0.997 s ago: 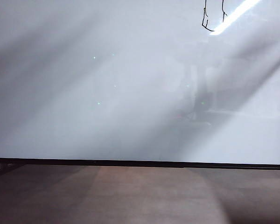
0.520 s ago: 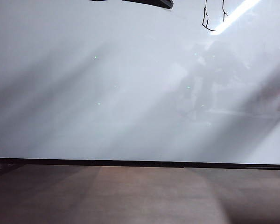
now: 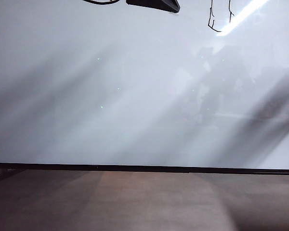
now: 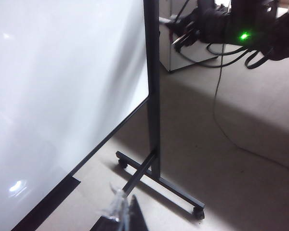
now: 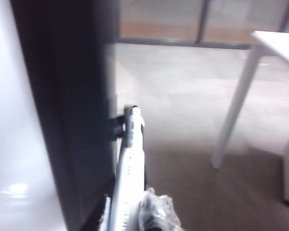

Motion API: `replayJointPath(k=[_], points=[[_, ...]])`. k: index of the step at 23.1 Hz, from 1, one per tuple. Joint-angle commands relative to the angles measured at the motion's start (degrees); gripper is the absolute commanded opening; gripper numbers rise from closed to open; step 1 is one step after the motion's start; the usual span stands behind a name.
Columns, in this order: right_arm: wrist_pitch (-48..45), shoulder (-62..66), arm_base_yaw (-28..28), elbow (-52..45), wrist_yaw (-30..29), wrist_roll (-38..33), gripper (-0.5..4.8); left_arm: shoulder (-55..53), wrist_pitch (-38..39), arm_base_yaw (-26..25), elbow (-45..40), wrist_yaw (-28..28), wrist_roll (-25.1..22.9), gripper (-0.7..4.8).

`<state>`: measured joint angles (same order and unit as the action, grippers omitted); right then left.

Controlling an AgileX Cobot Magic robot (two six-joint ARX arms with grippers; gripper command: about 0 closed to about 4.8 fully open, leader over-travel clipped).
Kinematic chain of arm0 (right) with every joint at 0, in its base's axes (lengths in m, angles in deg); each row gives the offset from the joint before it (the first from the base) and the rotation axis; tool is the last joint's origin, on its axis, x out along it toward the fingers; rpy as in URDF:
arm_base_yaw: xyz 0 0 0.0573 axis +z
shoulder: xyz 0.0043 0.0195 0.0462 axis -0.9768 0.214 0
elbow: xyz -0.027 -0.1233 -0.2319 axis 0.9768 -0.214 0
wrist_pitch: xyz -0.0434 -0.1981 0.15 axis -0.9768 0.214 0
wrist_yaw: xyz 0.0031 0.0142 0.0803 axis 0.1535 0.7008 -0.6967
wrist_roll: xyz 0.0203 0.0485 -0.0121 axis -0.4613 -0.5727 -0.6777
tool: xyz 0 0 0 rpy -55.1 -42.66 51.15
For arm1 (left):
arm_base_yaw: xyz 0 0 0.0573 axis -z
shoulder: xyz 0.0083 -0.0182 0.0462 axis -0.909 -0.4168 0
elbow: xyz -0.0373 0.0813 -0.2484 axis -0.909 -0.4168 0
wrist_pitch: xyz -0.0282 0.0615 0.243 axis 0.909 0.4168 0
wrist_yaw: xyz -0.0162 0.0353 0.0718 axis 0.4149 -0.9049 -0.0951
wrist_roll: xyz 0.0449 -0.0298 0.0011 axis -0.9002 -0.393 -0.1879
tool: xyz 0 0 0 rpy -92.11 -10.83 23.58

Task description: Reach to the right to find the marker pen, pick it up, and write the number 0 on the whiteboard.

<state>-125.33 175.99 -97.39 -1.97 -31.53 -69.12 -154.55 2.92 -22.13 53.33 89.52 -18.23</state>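
- White-barrelled marker pen (image 5: pixel 129 168) sits clamped in the right gripper (image 5: pixel 127 219), tip out beside the whiteboard's dark frame (image 5: pixel 82 120), probably clear of the writing face.
- Number 0 (image 3: pixel 220 17) is drawn on the whiteboard, at the exterior view's top edge.
- Left gripper (image 4: pixel 121 216) hangs low by the stand; its jaws are shut.

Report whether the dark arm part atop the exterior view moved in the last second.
Yes. The dark arm part came down into view from above, left of the number 0 on the whiteboard.
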Motion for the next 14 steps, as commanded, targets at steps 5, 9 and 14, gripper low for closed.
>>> replayJointPath(k=[5,9,14], points=[[-0.7,2.7,0.3,0.3,0.4,0.2,-0.06,0.2,1.7,0.0,-0.1,-0.1,0.0,-0.05],[0.1,4.9,0.2,2.3,0.9,0.4,-0.06,0.2,3.3,0.0,-0.1,-0.1,0.0,-0.05],[6.8,5.2,0.2,7.6,0.9,0.6,-0.06,0.2,3.5,0.0,-0.1,-0.3,0.0,-0.05]])
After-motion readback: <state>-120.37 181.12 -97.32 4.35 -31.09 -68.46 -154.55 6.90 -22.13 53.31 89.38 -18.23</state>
